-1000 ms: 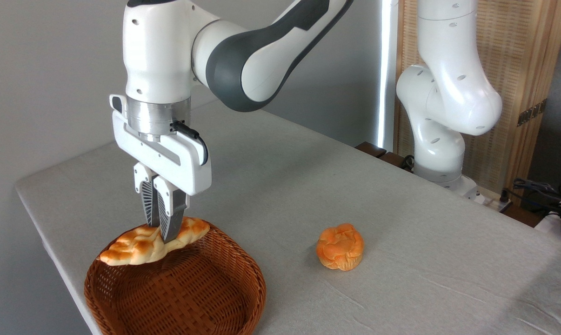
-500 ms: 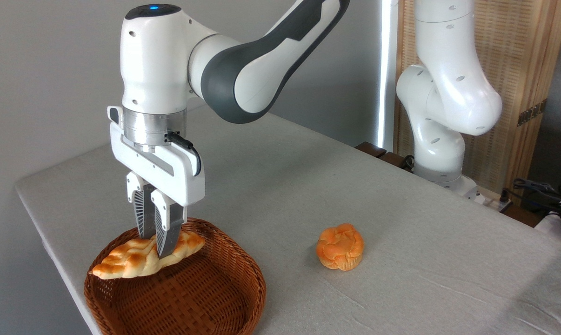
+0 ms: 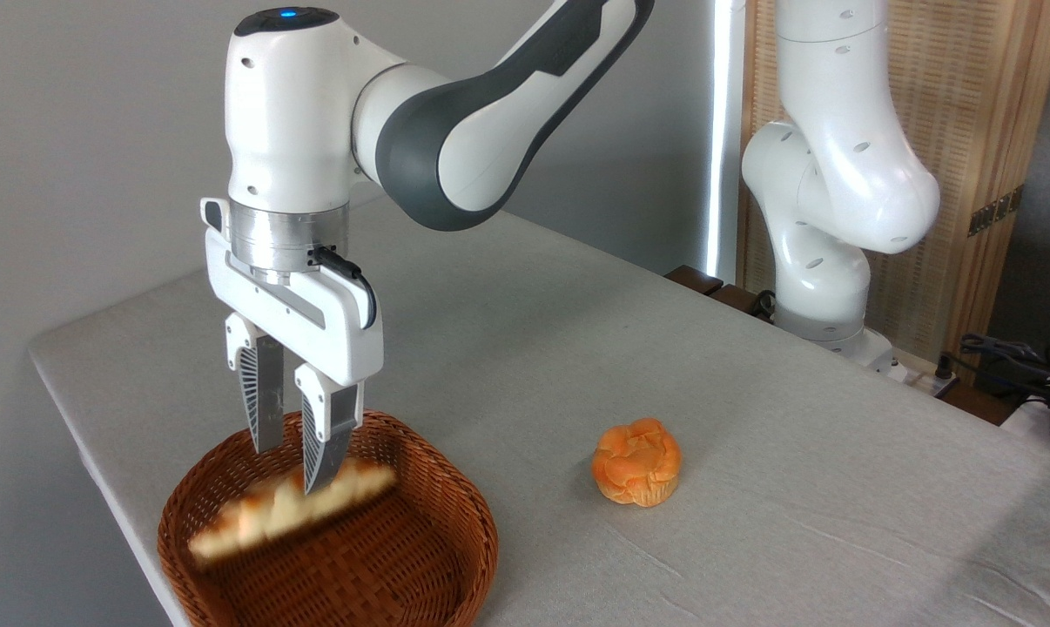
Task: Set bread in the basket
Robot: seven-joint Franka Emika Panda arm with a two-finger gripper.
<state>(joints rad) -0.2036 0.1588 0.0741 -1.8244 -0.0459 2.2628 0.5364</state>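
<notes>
The gripper (image 3: 294,466) hangs over the far left part of the basket (image 3: 455,505). Half a second ago its two fingers (image 3: 262,409) were pinched tight on the bread (image 3: 290,514). Now they are spread apart, with a clear gap between them, and they hold nothing.

The bread has slipped out and is lower than before. It looks blurry, so it is most likely falling right now. It is over the inside of the basket, tilted, with its left end lower and close to the left rim. I cannot tell if it touches the bottom yet.

This means the job is almost done. If the bread lands fully inside, the arm only needs to lift away.

The small orange bun (image 3: 636,461) sits on the table (image 3: 577,331) to the right, well apart from the basket. It has not moved.
</notes>
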